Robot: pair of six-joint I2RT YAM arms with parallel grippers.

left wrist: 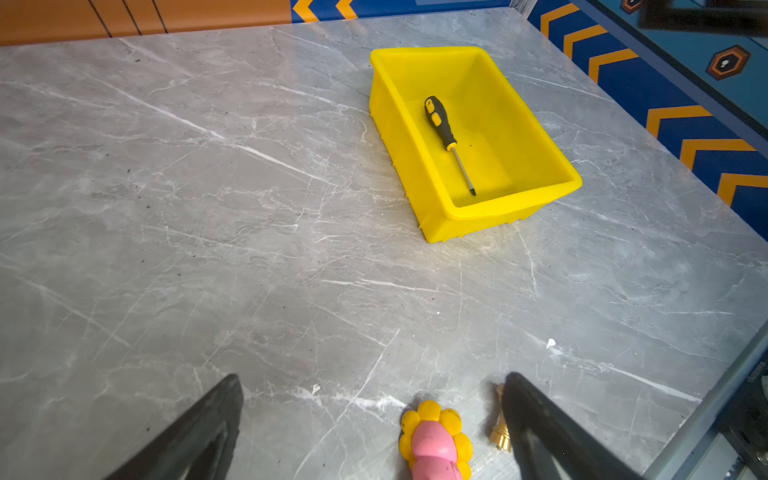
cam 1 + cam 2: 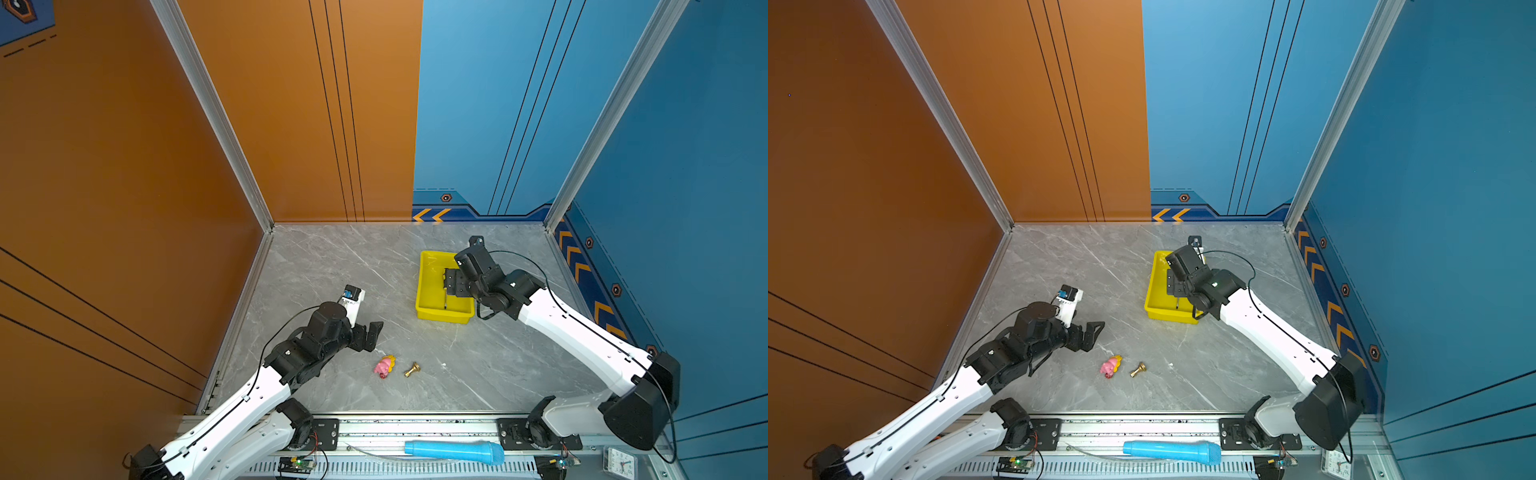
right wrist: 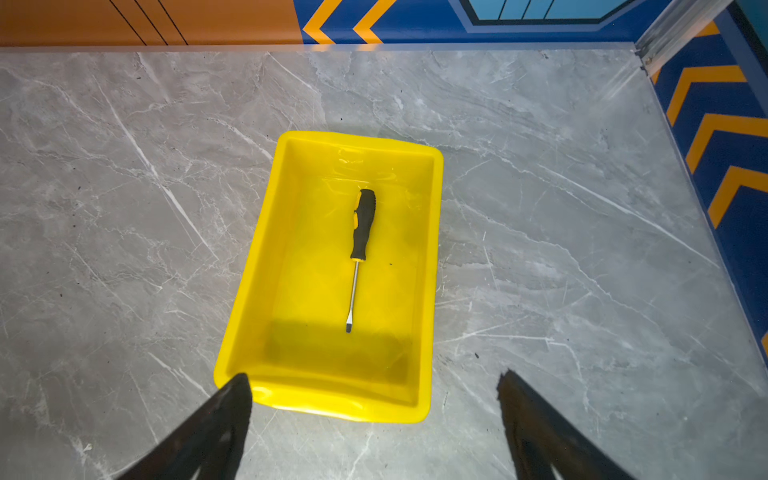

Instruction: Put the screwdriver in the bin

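The screwdriver [image 3: 363, 224], black-and-yellow handle and thin metal shaft, lies flat on the floor of the yellow bin [image 3: 357, 139], with its tip toward the near wall. The left wrist view shows the screwdriver [image 1: 440, 122] lying free inside the bin [image 1: 395, 137]. My right gripper [image 3: 373, 374] is open and empty. It hovers above the middle and right side of the bin [image 2: 428, 286] in both top views, where the right gripper [image 2: 448, 282] hides most of the tool. My left gripper [image 2: 372, 336] is open and empty, well left of the bin.
A pink-and-yellow toy [image 2: 384, 367] and a small brass piece [image 2: 412, 369] lie on the grey marble table near the left gripper's fingers. A blue cylinder [image 2: 453, 451] rests on the front rail. Orange and blue walls close the table's back and sides.
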